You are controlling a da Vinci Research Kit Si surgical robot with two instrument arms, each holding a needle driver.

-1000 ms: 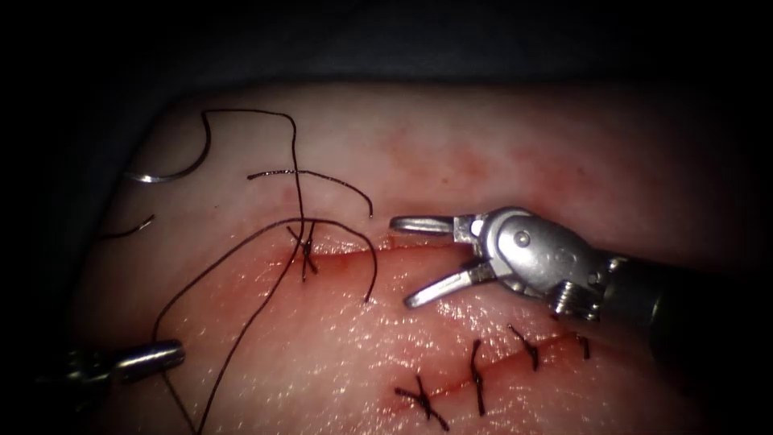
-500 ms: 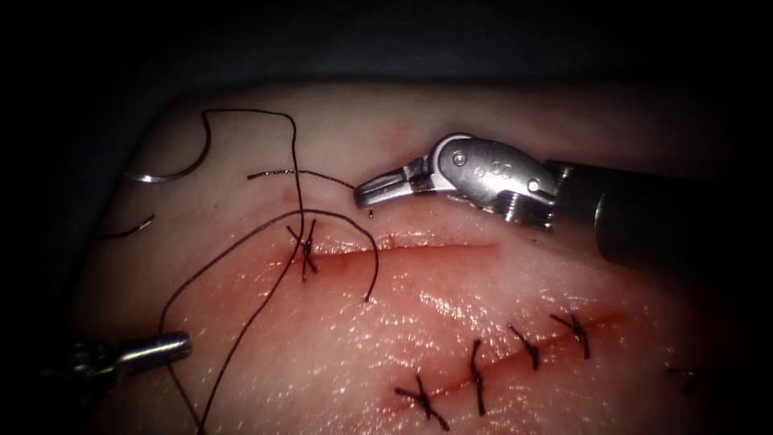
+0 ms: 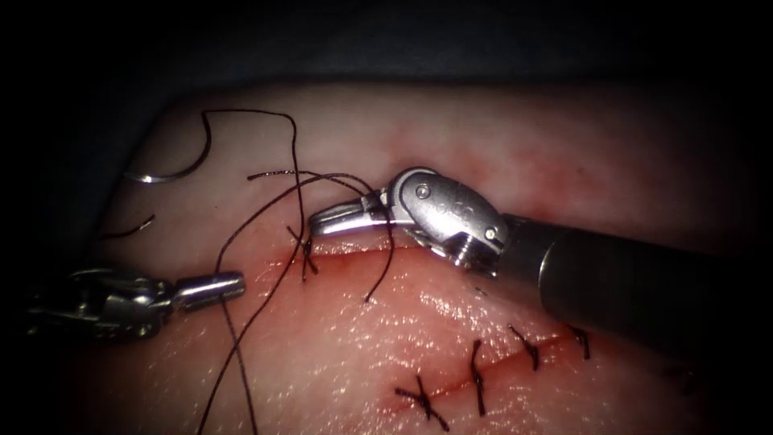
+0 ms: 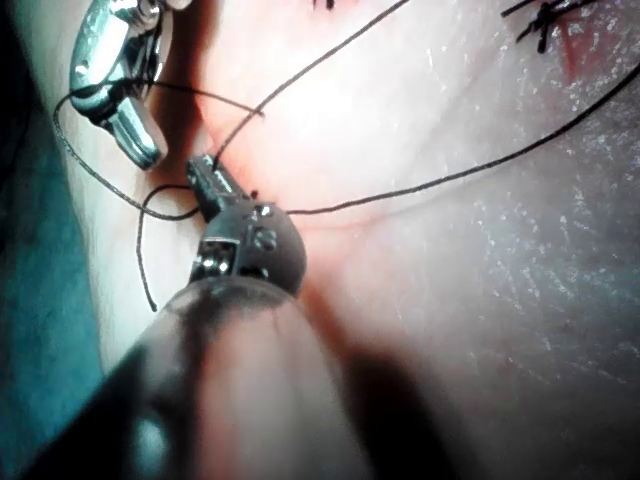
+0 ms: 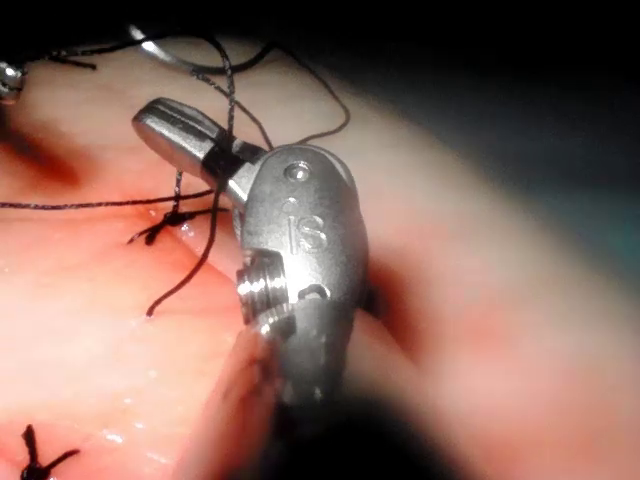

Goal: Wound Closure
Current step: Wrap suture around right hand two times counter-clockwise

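1. Endoscope view, visibility. The needle (image 3: 165, 172) lies free on the tissue (image 3: 499, 137), at the far left and well apart from the cut (image 3: 354, 256); neither tool holds it, and it is not in the tissue. Whether its darker end carries the thread (image 3: 266, 217) is hard to make out. The rear of the left tool (image 3: 211, 286) fades into shadow at the left border.
2. Endoscope view, tools. The left tool's jaws are clenched on the thread, low and left of the cut's knotted stitch (image 3: 306, 251). The right tool (image 3: 330, 219) lies over the cut just right of that stitch, jaws closed together; thread loops drape over them, and whether a strand is pinched cannot be told here.
3. Endoscope view, room. A second, stitched cut (image 3: 491, 366) sits lower right, partly covered by the right tool's shaft. The far band of tissue is bare on the right.
4. Left wrist view. The left tool (image 4: 205, 172) grips the thread (image 4: 440, 178) at its tip. The right tool (image 4: 135, 130) is close beside it, cut off by the border. The shaft hides the tissue beneath it.
5. Right wrist view. The right tool (image 5: 175, 125) has its jaws clenched, with thread (image 5: 205, 240) crossing at their base; a grip cannot be confirmed. The knotted stitch (image 5: 165, 225) lies just beside the jaws.
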